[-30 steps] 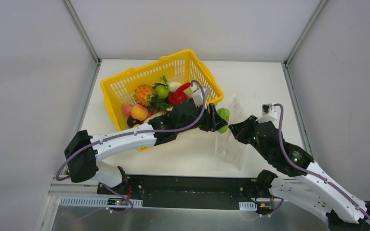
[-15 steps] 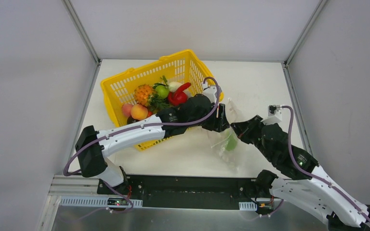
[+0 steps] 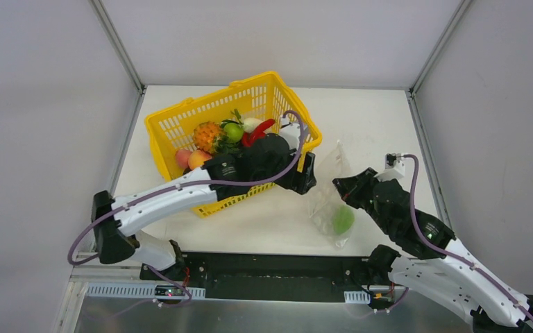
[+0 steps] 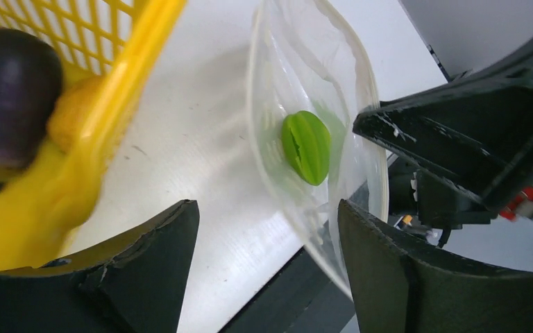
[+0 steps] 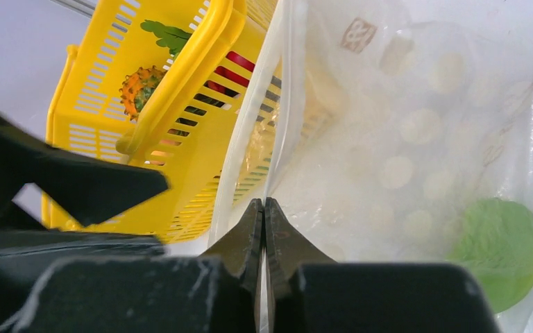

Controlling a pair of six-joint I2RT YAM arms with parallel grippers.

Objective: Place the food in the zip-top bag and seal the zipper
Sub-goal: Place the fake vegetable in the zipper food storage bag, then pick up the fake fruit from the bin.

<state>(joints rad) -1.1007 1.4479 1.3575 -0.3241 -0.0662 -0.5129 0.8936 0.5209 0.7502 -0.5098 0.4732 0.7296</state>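
The right gripper (image 5: 264, 220) is pinching the mouth edge of the clear, white-dotted zip-top plastic bag (image 3: 323, 205), its jaws pressed together on the film. The left gripper (image 4: 267, 216) is hanging spread wide and empty beside the yellow plastic mesh basket (image 3: 173, 128). A round green toy fruit (image 3: 343, 220) is lying inside the bag.

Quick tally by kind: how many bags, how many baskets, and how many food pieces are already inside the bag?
zip-top bag: 1
yellow basket: 1
green food piece inside the bag: 1
Total: 3
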